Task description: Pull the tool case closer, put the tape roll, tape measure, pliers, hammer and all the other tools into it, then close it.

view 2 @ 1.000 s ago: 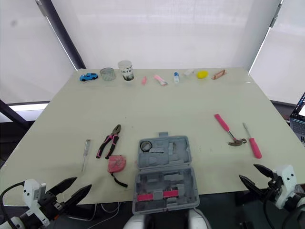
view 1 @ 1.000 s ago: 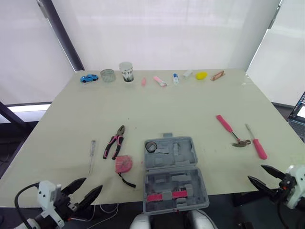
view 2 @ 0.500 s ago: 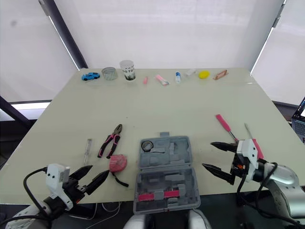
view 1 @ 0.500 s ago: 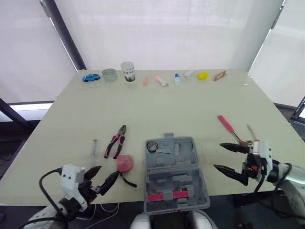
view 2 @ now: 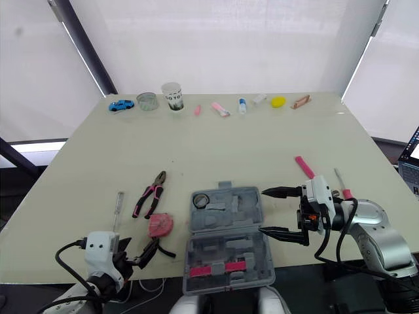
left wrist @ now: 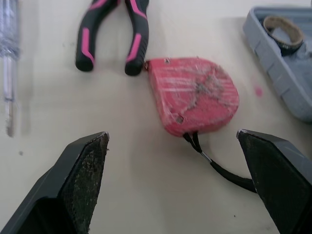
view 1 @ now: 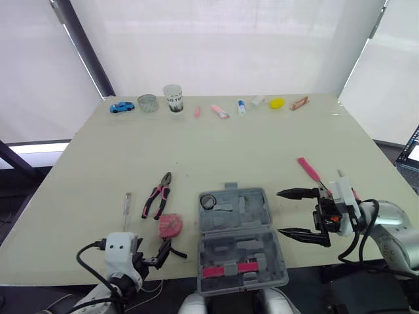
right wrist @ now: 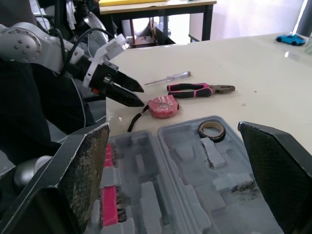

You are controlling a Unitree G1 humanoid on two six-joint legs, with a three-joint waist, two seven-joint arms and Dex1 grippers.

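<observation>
Lighting: bright, diffuse daylight.
White blinds (view 1: 216,39) behind the table (view 1: 262,144) are glowing, nearly washed out; the far tabletop is catching a pale sheen; the tape measure (left wrist: 195,95) is casting only a faint soft shadow.

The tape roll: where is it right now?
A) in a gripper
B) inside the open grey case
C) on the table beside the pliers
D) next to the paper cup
B: the tape roll lies in a corner pocket of the open tool case.
</observation>
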